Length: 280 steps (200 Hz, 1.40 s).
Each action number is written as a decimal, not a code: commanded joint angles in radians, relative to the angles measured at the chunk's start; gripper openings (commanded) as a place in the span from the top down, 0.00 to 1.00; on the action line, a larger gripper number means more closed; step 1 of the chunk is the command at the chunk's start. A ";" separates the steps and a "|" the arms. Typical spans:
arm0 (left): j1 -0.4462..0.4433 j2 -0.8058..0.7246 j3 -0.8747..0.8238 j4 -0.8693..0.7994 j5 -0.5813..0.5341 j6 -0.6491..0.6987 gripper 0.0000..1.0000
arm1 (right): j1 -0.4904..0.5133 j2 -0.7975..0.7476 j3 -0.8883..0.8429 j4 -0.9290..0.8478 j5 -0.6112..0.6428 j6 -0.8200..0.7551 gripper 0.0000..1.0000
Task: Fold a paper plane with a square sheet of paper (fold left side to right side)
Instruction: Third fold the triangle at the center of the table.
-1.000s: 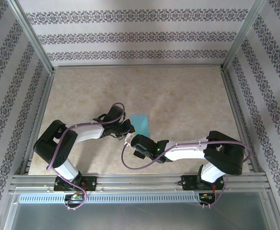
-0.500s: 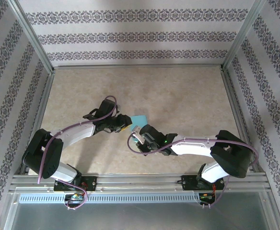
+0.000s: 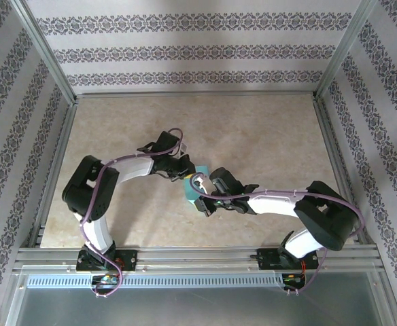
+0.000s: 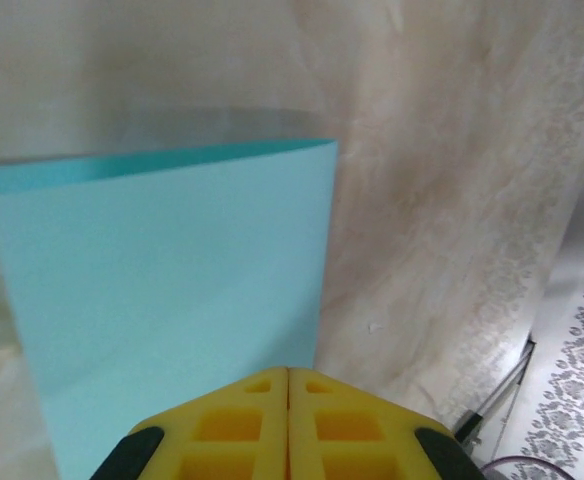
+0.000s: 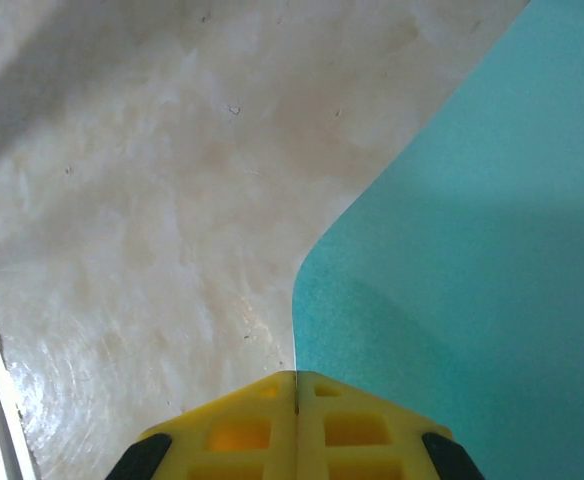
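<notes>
You see the square sheet of paper (image 3: 190, 192) mid-table, bowed, your left gripper (image 4: 288, 372) clenched at its 10 o'clock, your right gripper (image 5: 295, 375) pinching its 5 o'clock edge.

Top view: we find even, diffuse brightness, sharp focus, and soft, faint shadows on the pale beige marbled table surface (image 3: 266, 136). Left wrist: ahead of the left jaws we see the thin matte cyan paper sheet (image 4: 162, 300) mildly blurred, with a grey shadow beyond its far edge. Right wrist: to the right of the right jaws, darker shade bands the cyan; the far-left corner is dim.
</notes>
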 commanded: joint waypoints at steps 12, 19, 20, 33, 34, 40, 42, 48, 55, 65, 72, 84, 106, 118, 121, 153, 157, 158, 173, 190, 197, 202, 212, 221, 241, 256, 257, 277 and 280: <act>-0.033 0.088 0.068 -0.111 0.004 0.103 0.97 | -0.022 0.021 -0.013 0.057 -0.100 0.044 1.00; -0.037 0.107 0.077 -0.123 0.000 0.111 0.97 | -0.027 0.025 -0.013 0.057 -0.105 0.047 1.00; -0.038 0.110 0.077 -0.124 0.000 0.112 0.98 | -0.027 0.025 -0.012 0.058 -0.105 0.047 1.00; -0.044 0.136 0.085 -0.138 -0.012 0.124 0.99 | -0.034 0.032 -0.011 0.060 -0.115 0.050 1.00; -0.045 0.138 0.085 -0.140 -0.013 0.125 0.99 | -0.035 0.033 -0.011 0.060 -0.115 0.051 1.00; -0.047 0.145 0.085 -0.145 -0.021 0.130 0.99 | -0.038 0.036 -0.010 0.058 -0.113 0.053 1.00; -0.047 0.148 0.085 -0.147 -0.023 0.131 0.99 | -0.038 0.036 -0.010 0.058 -0.112 0.056 1.00; -0.049 0.153 0.085 -0.154 -0.032 0.137 0.99 | -0.044 0.038 -0.010 0.058 -0.111 0.059 1.00; -0.051 0.159 0.084 -0.162 -0.041 0.143 1.00 | -0.048 0.040 -0.010 0.056 -0.106 0.062 1.00; -0.053 0.164 0.081 -0.171 -0.051 0.149 1.00 | -0.054 0.041 -0.010 0.049 -0.090 0.067 1.00; -0.054 0.167 0.080 -0.174 -0.055 0.151 1.00 | -0.058 0.043 -0.009 0.045 -0.084 0.070 1.00; -0.054 0.169 0.074 -0.175 -0.062 0.153 1.00 | -0.066 0.045 -0.005 0.028 -0.064 0.071 1.00; -0.056 0.171 0.067 -0.175 -0.066 0.153 1.00 | -0.080 0.050 0.000 0.003 -0.027 0.078 1.00; -0.057 0.170 0.066 -0.175 -0.066 0.151 1.00 | -0.087 0.050 0.000 -0.004 -0.007 0.081 1.00; -0.057 0.170 0.066 -0.174 -0.068 0.152 1.00 | -0.087 0.051 0.002 -0.008 0.000 0.083 1.00; -0.060 0.170 0.070 -0.172 -0.068 0.146 1.00 | -0.100 0.064 0.021 -0.050 0.057 0.093 1.00; -0.061 0.169 0.071 -0.172 -0.068 0.145 1.00 | -0.101 0.066 0.024 -0.056 0.067 0.096 1.00; -0.061 0.169 0.071 -0.172 -0.068 0.145 1.00 | -0.101 0.066 0.024 -0.057 0.070 0.096 1.00; -0.063 0.169 0.072 -0.172 -0.070 0.145 1.00 | -0.103 0.068 0.026 -0.059 0.091 0.102 1.00; -0.064 0.169 0.074 -0.172 -0.070 0.144 1.00 | -0.106 0.070 0.028 -0.062 0.110 0.104 1.00; -0.064 0.169 0.074 -0.173 -0.071 0.144 1.00 | -0.106 0.068 0.029 -0.062 0.116 0.105 1.00; -0.065 0.169 0.074 -0.172 -0.071 0.144 1.00 | -0.107 0.068 0.029 -0.063 0.120 0.107 1.00; -0.065 0.169 0.073 -0.172 -0.071 0.143 1.00 | -0.109 0.067 0.031 -0.062 0.125 0.107 1.00; -0.065 0.170 0.073 -0.170 -0.071 0.142 1.00 | -0.110 0.065 0.032 -0.062 0.127 0.106 1.00; -0.066 0.169 0.070 -0.167 -0.071 0.141 1.00 | -0.115 0.068 0.034 -0.062 0.130 0.105 1.00; -0.066 0.170 0.071 -0.165 -0.071 0.139 1.00 | -0.115 0.070 0.037 -0.062 0.127 0.103 1.00; -0.066 0.170 0.072 -0.165 -0.070 0.139 1.00 | -0.115 0.070 0.038 -0.062 0.125 0.103 1.00; -0.066 0.171 0.074 -0.165 -0.071 0.139 1.00 | -0.118 0.074 0.043 -0.062 0.115 0.099 1.00; -0.066 0.171 0.074 -0.165 -0.071 0.139 1.00 | -0.118 0.075 0.043 -0.062 0.115 0.099 1.00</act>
